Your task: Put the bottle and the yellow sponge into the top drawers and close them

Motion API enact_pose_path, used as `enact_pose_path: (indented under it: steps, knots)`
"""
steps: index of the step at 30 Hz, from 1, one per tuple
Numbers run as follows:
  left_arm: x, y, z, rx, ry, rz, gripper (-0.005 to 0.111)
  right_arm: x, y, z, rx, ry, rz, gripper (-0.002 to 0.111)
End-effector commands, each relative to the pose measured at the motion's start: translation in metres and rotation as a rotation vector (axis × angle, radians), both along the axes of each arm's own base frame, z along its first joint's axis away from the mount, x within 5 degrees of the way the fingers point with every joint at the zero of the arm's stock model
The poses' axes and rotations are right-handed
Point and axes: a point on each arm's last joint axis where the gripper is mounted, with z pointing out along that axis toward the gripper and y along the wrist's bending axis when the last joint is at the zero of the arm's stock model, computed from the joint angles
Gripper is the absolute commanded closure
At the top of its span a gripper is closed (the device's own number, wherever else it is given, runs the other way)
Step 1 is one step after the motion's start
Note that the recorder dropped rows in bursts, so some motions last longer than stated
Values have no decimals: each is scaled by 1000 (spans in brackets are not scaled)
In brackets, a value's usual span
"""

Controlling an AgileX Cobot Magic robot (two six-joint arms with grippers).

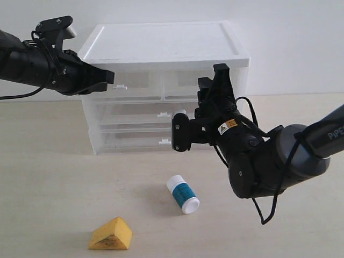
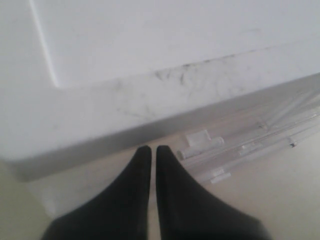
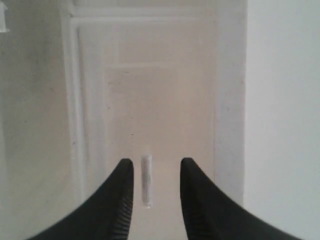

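Bottle [image 1: 183, 194] and yellow sponge [image 1: 111, 234] both lie on the table [image 1: 54, 161] in front of the cabinet [image 1: 161, 45], so we judge nothing stowed yet; the top drawers [image 1: 141, 80] look shut. Our left gripper [image 2: 153, 150], fingers together and empty, hovers at the cabinet's upper left front; our right gripper [image 3: 156, 165], fingers apart, straddles the right drawer's handle tab [image 3: 146, 180]

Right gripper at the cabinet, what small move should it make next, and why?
Probably close the right gripper on the small white handle tab of the top right drawer. Its fingers stand open with the tab between them in the right wrist view. The drawer looks shut, and the bottle and yellow sponge lie out on the table.
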Motion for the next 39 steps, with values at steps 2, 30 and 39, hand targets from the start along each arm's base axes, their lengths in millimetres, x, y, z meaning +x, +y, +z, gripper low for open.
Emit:
enact_pose_path:
  steps: [2,30,39]
  knots:
    - [2,0,2,-1,-18,15,103,9,-13,1,4,1,-43,81]
    - [2,0,2,-1,-18,15,103,18,-8,6,21,34,-9,81]
    - [2,0,2,-1,-18,15,103,19,-9,5,18,44,-9,81]
